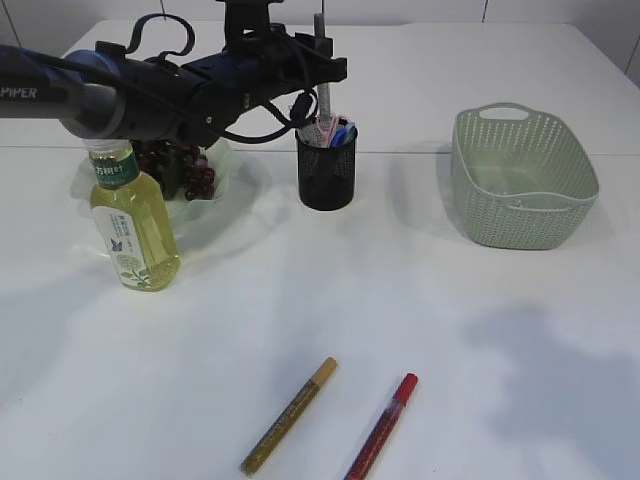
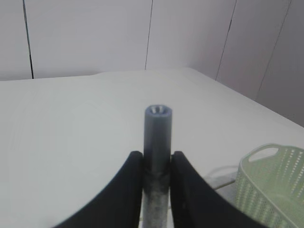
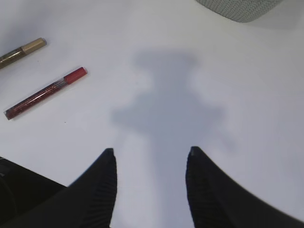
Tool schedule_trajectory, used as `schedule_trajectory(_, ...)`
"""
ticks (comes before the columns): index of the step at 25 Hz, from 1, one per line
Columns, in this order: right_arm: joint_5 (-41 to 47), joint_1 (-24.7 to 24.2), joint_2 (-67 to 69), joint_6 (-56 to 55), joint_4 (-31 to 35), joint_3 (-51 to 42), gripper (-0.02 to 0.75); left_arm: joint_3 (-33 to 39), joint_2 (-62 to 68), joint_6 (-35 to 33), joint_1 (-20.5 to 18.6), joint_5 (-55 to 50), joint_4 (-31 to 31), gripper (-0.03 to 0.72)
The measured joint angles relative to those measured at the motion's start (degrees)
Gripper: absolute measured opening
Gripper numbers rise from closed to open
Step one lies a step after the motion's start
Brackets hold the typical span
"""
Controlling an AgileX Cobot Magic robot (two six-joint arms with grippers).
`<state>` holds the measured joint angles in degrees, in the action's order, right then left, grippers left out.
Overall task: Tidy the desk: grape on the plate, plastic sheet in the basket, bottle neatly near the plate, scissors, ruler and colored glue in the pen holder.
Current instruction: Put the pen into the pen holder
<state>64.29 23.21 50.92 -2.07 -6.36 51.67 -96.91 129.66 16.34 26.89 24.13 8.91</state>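
My left gripper [image 1: 321, 72] [image 2: 157, 159] is shut on a grey glue pen [image 1: 323, 100] [image 2: 158, 128], held upright with its lower end in the black mesh pen holder [image 1: 326, 178]. Pink and blue items [image 1: 339, 130] stick out of the holder; I cannot tell which is scissors or ruler. Grapes [image 1: 190, 172] lie on the clear plate [image 1: 236, 188], and the bottle [image 1: 133, 222] stands upright at its front left. A gold glue pen [image 1: 288, 417] [image 3: 21, 50] and a red one [image 1: 382, 427] [image 3: 45, 92] lie on the table. My right gripper [image 3: 151, 152] hangs open above bare table. The plastic sheet is out of view.
The green basket [image 1: 522, 180] [image 2: 270, 183] [image 3: 237, 7] stands at the right, nothing showing inside it. The left arm stretches from the left edge over the plate and bottle. The right arm is outside the exterior view; its shadow falls on the table front right.
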Motion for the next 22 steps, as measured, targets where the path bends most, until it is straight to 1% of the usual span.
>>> schedule_trajectory(14,-0.1,0.0,0.0,0.0,-0.3,0.0,0.381,0.0,0.0,0.0,0.0,-1.5,0.4,0.145)
schedule_trajectory(22,-0.1,0.0,0.0,0.0,-0.3,0.0,0.382,0.0,0.0,0.0,0.0,-2.0,0.5,0.207)
